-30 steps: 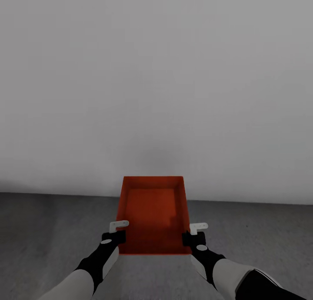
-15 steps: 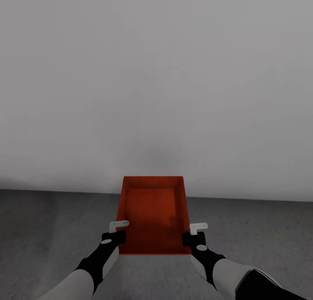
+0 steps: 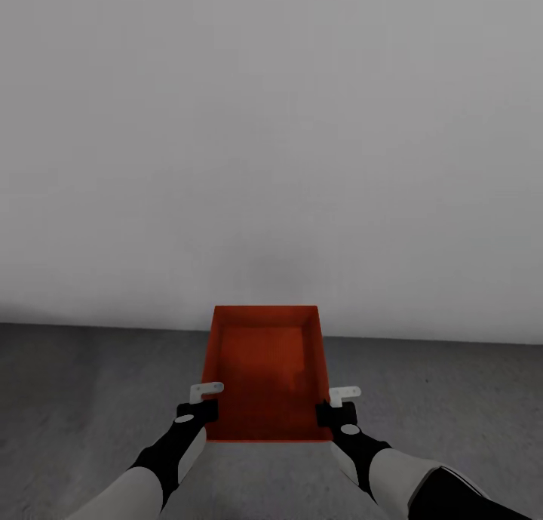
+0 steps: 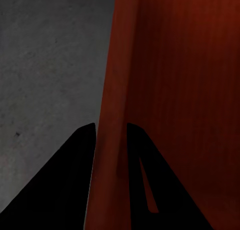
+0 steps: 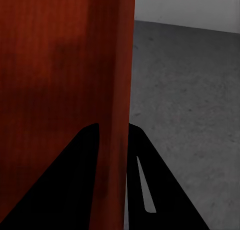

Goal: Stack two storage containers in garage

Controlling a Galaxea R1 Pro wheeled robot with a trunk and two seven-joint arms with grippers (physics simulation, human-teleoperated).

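Storage container [image 3: 265,373], orange-red and open-topped, is held at 6 o'clock in the head view, above the grey floor [image 3: 90,384] and short of the white wall [image 3: 271,127]. Left gripper [image 3: 204,399] pinches its left wall, right gripper [image 3: 337,403] its right wall. Wall-floor line sits slightly higher than one second ago; container and grippers unchanged in frame. Open floor lies at 9 and 3 o'clock.

Left wrist view: fingers [image 4: 75,180] straddle the container's thin wall [image 4: 112,115].

Right wrist view: fingers [image 5: 150,185] clamp the opposite wall [image 5: 120,89], bare floor beside.
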